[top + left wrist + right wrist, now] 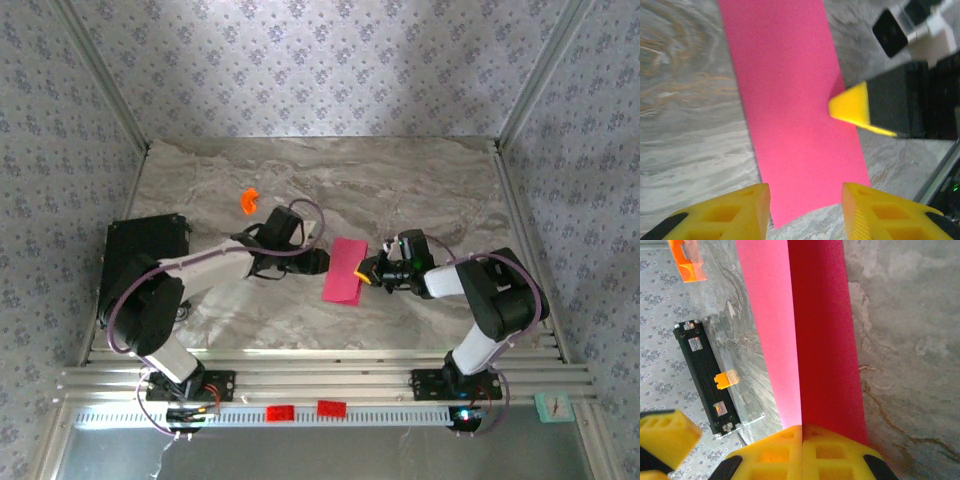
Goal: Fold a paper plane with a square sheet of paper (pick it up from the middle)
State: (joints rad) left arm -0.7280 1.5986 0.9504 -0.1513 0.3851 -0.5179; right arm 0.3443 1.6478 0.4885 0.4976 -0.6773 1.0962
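Observation:
The magenta-pink sheet of paper point(345, 271) lies mid-table as a narrow rectangle, not a square. In the right wrist view the sheet of paper point(812, 330) shows a lighter and a darker half that meet along a straight line running into my jaws. My right gripper point(372, 270) point(802, 432) is shut on its right edge. My left gripper point(318, 262) point(806, 205) is open at the sheet's left side, its fingertips point(757, 200) either side of the paper point(790, 100) with nothing pinched. The right gripper's yellow fingertips point(852, 107) touch the paper's edge. The paper plane is not made yet.
A small orange plastic piece point(249, 200) point(687, 260) lies on the marble table point(420, 180) behind the left arm. A black box point(145, 245) point(705, 375) sits at the left edge. Aluminium rails point(320, 380) run along the near side.

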